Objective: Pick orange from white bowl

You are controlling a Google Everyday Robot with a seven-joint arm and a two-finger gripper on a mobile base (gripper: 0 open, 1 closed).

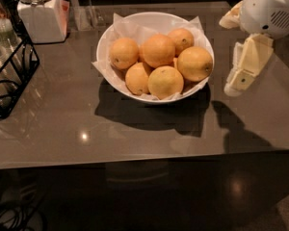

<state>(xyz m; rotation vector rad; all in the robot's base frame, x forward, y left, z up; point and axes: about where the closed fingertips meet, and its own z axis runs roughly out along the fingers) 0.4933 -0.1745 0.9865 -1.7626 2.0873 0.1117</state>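
Observation:
The white bowl stands on the dark table at centre back, lined with crinkled white paper and holding several oranges. The orange, large and yellow-orange with a tiny dark stem dot, lies at the bowl's right side. A smaller, darker orange lies behind it. My gripper hangs at the right, just beside the bowl's right rim and above the table. Its cream fingers stand apart, open and empty, about level with the orange.
A square white lidded jar stands at the back left. A black wire rack sits at the left edge. The table's front edge runs across the lower part of the view, with dark floor below.

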